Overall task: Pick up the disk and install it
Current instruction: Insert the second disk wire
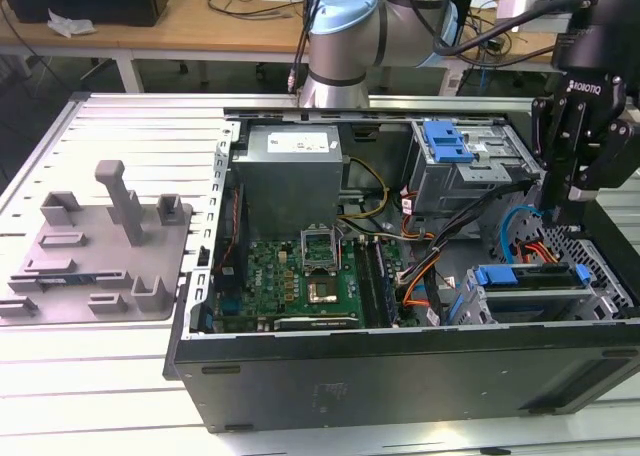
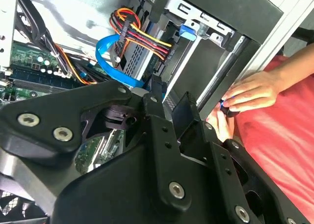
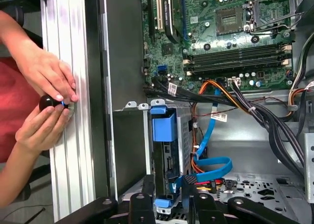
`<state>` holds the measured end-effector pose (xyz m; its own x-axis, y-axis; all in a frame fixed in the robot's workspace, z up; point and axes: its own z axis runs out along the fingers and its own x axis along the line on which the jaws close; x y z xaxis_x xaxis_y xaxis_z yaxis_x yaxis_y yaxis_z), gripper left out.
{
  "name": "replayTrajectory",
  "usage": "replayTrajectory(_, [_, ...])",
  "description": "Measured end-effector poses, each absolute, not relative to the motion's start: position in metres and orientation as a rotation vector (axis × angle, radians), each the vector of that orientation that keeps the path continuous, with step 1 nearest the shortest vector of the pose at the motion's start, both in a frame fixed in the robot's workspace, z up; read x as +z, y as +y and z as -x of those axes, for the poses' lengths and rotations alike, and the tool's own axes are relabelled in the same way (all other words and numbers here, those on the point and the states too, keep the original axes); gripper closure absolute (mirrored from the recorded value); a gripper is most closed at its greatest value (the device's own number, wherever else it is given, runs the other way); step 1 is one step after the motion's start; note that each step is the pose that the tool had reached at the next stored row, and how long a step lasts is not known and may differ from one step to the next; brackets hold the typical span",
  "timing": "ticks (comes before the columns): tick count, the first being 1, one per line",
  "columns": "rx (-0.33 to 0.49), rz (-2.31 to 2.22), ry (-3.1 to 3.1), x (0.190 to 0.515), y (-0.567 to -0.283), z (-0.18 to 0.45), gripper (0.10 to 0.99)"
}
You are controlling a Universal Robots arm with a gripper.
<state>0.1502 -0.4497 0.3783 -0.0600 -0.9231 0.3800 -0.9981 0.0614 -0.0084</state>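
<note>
Black gripper links crowd the foreground of the second wrist view, and past them sit the open computer case [image 1: 400,366] and its wiring. In the first wrist view the gripper [image 3: 169,185] has its two fingers [image 3: 145,194] apart. Between them is the upturned edge of the disk [image 3: 169,160], whose blue carrier tab lies just beside the fingertips. Whether either pad touches the carrier cannot be told. The disk appears to stand on edge inside the grey drive cage [image 1: 530,301], under the blue latch piece [image 3: 163,125] on the cage top, so it seems already seated or nearly so. In the exterior view the cage lies at about four o'clock in the picture. The gripper [image 1: 572,191] hangs over it, at roughly one o'clock from the cage, fingers pointing down into the case. The disk's exposed edge seems to run along the nine-to-three line there, with the slot between the fingers set along that edge. The relation that matters is therefore straight down: the disk lies directly beneath the tool, not off to a side. Outside the case wall, a person's hands [image 3: 46,94] pinch a small dark knob [image 3: 47,102] against the ribbed table edge [image 3: 68,150], well apart from the gripper.
</note>
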Motion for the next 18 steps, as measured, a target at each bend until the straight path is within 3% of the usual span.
replayTrajectory(3, [0.385,-1.947,-2.073,0.378,-0.450,-0.150,0.722])
replayTrajectory(6, [0.328,-1.979,-2.107,0.378,-0.456,-0.150,0.722])
replayTrajectory(10, [0.326,-1.980,-2.108,0.378,-0.458,-0.150,0.722])
replayTrajectory(13, [0.326,-1.980,-2.108,0.378,-0.458,-0.150,0.925])
replayTrajectory(18, [0.321,-1.951,-2.131,0.378,-0.461,-0.150,0.925])
